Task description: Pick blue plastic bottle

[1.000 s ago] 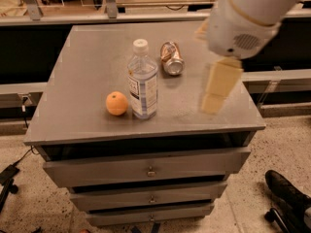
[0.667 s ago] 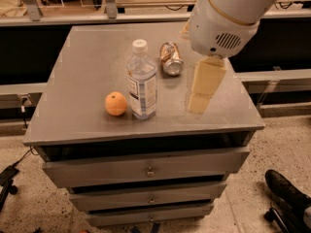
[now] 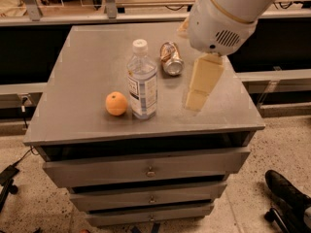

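Observation:
The blue plastic bottle (image 3: 142, 81) stands upright near the middle of the grey cabinet top (image 3: 87, 57). It is clear, with a white cap and a pale label with a dark text panel. My gripper (image 3: 198, 92) hangs from the big white arm at the upper right, pointing down over the cabinet top. It is to the right of the bottle, apart from it, at about the height of the bottle's upper part. It holds nothing that I can see.
An orange (image 3: 116, 104) sits just left of the bottle, nearly touching it. A brown-and-silver can (image 3: 171, 58) lies on its side behind and right of the bottle, close to the arm. The cabinet has drawers (image 3: 146, 168) below its front edge.
The arm and gripper have moved left and slightly forward, closer to the bottle. The bottle, orange and can have not moved.

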You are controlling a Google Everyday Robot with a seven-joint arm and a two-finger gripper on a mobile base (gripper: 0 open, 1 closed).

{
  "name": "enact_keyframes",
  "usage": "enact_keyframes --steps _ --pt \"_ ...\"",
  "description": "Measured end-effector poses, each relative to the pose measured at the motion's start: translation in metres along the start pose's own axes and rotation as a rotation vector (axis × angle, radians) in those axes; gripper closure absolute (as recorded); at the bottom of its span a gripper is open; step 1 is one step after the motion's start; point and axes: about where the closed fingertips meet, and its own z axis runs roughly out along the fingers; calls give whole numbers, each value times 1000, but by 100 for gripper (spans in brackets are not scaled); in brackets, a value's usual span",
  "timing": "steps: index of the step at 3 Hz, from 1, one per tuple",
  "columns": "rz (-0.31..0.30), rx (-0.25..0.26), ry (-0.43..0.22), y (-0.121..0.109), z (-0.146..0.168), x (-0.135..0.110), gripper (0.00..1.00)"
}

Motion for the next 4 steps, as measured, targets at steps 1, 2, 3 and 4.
enact_keyframes --steps 1,2,3,4 --pt "30 -14 -148 -25 9 2 0" --pt "53 -50 -329 -55 25 -8 0" --pt "44 -94 -452 -74 39 -18 0" --pt "47 -102 -475 -79 43 -20 0"
